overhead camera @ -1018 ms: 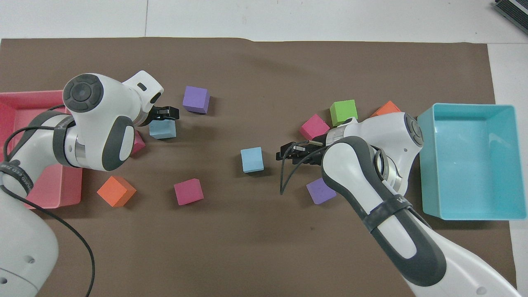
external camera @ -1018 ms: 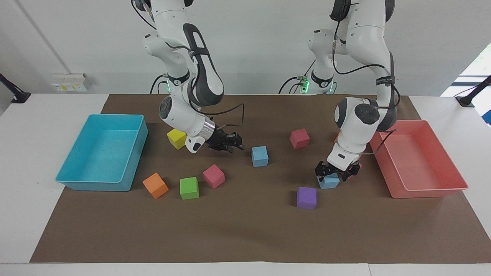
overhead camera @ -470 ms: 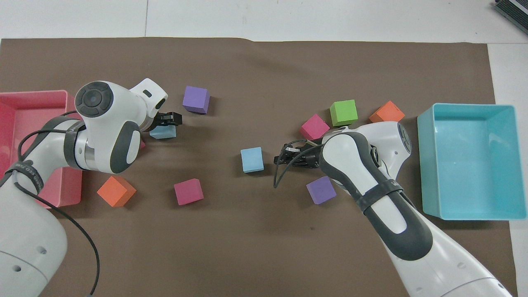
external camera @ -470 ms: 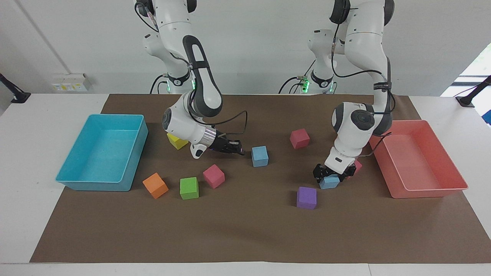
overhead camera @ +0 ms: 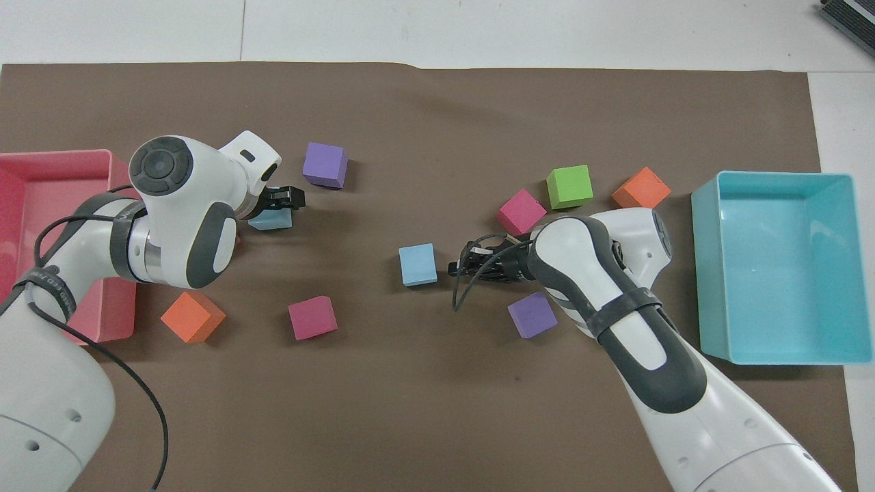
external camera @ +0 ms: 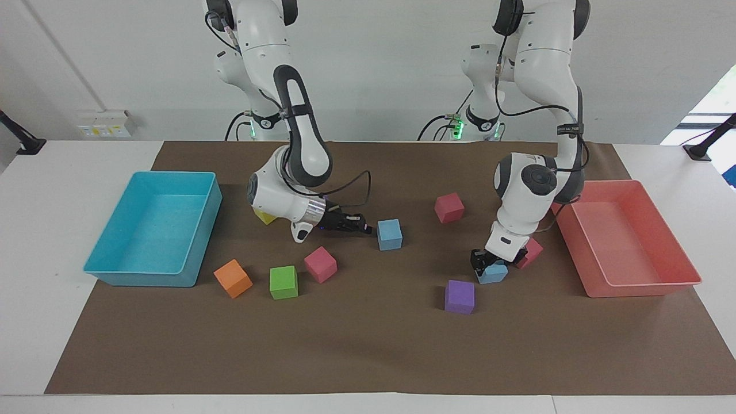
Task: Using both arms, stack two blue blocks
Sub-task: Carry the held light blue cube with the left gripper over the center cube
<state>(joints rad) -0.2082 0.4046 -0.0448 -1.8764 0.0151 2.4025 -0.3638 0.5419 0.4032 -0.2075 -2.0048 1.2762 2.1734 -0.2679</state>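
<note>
Blue blocks (external camera: 389,234) (external camera: 493,272) are sitting well apart on the counter (external camera: 368,339). Left hand (external camera: 489,263) is closing on one, a purple cube (external camera: 459,296) lying just beside it. Right hand (external camera: 361,225) is lying low beside the other; whether it is spread I cannot tell.

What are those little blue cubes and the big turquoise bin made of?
The blue cubes look like matte foam: dull faces without glare, softly rounded edges. The turquoise bin looks like moulded plastic: thin smooth walls, rounded corners, faint sheen. Neither is certain.
</note>
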